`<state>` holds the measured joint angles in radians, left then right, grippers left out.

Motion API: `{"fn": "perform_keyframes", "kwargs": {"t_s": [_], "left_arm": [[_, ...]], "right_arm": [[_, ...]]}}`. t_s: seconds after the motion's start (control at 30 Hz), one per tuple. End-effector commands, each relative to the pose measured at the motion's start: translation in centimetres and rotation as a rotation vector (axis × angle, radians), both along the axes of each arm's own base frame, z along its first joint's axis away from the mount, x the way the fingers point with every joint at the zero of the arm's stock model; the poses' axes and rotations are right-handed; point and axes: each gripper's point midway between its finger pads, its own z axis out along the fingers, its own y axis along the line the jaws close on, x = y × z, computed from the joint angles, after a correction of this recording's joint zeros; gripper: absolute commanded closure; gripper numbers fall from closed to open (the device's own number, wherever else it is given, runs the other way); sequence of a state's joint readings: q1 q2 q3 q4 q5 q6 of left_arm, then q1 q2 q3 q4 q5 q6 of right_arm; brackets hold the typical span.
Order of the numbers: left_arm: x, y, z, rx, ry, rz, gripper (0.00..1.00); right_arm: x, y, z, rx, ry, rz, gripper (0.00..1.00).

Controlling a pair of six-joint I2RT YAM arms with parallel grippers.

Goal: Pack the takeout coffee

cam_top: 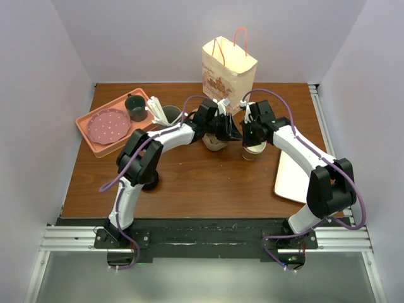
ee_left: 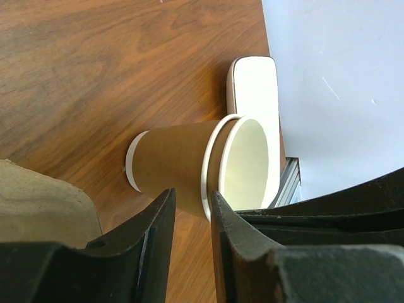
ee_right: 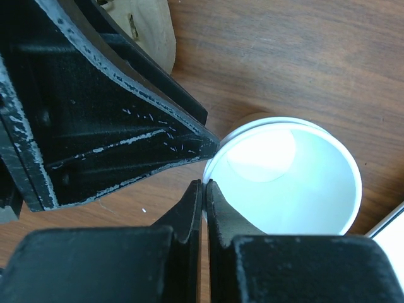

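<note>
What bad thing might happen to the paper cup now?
The right tool pinches only the thin rim of the takeout coffee, so it might slip out or the rim might bend when lifted. The left tool sits close against the same cup, so the two tools might bump and tip it over on the table.

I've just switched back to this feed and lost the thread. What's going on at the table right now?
The right gripper is shut on the rim of the takeout coffee, pinching the cup's wall. The cup stands on the table next to the cardboard carrier, not yet in it. The left gripper is close against the cup with its jaws partly apart. I can't tell if it is gripping. The paper bag stands behind both.
</note>
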<state>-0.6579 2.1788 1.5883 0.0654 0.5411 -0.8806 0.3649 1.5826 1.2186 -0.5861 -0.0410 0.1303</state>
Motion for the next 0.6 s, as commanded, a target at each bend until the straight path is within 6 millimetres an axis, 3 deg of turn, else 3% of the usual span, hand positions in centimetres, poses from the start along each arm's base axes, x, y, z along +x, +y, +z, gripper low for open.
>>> {"fn": "perform_keyframes", "kwargs": {"t_s": [0.0, 0.57], "left_arm": [[-1.0, -1.0, 1.0, -0.038, -0.010, -0.032, 0.66], [-1.9, -1.1, -0.5, 0.004, 0.008, -0.037, 0.70]], "right_arm": [[0.1, 0.7, 1.5, 0.047, -0.053, 0.016, 1.00], [0.6, 0.8, 3.0, 0.071, -0.107, -0.001, 1.00]]}}
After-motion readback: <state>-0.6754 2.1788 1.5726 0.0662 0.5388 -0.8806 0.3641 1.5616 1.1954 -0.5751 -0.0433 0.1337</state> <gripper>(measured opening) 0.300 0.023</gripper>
